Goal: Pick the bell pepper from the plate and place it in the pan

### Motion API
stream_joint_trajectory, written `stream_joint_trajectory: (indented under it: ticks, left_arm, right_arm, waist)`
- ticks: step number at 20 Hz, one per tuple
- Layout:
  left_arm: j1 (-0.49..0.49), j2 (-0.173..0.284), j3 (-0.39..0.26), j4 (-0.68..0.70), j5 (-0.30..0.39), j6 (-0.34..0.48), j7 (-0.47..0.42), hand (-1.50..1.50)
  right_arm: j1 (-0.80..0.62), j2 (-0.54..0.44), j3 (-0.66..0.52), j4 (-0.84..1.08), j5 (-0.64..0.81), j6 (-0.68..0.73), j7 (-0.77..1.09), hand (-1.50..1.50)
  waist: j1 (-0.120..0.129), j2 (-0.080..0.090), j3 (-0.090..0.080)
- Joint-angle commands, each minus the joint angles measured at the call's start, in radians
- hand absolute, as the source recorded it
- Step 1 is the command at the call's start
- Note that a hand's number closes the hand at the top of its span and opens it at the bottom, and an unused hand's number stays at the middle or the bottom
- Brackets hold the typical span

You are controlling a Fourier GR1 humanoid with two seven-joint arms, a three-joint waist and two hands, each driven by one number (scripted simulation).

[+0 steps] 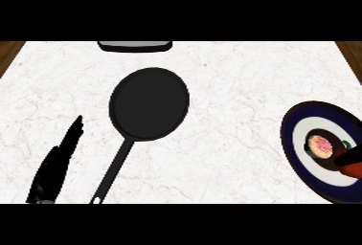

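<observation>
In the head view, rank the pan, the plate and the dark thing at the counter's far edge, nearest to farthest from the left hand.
From the left hand, at lower left:
1. Pan, just to its right, handle running down beside it.
2. Dark object, at the far edge, up and right.
3. Plate, at the right edge.

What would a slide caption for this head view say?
Black pan sits mid-counter, left hand rests open beside its handle, red bell pepper lies on the blue-rimmed plate at right.

A kitchen: marble counter [233, 86], pan [149, 103], plate [300, 158].
</observation>
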Motion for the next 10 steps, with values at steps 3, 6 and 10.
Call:
stream_joint_trajectory:
  ticks: [3,6,10]
  left_arm:
    - [-0.047,0.004,0.042,0.047,0.006,-0.047,-0.012,0.00]
    - [-0.040,0.016,0.069,0.027,0.026,-0.072,0.014,0.00]
    - [-0.061,-0.021,0.056,0.074,-0.018,-0.058,-0.023,0.00]
  right_arm:
    - [0.008,0.031,-0.005,-0.006,0.016,0.027,0.121,-1.50]
    - [-0.017,0.072,0.011,0.085,0.065,0.027,0.065,-1.50]
    - [-0.003,0.079,0.003,0.036,0.083,0.007,0.112,-1.50]
  waist:
    - [-0.005,0.001,0.000]
    - [0.002,0.002,0.000]
    - [-0.003,0.001,0.000]
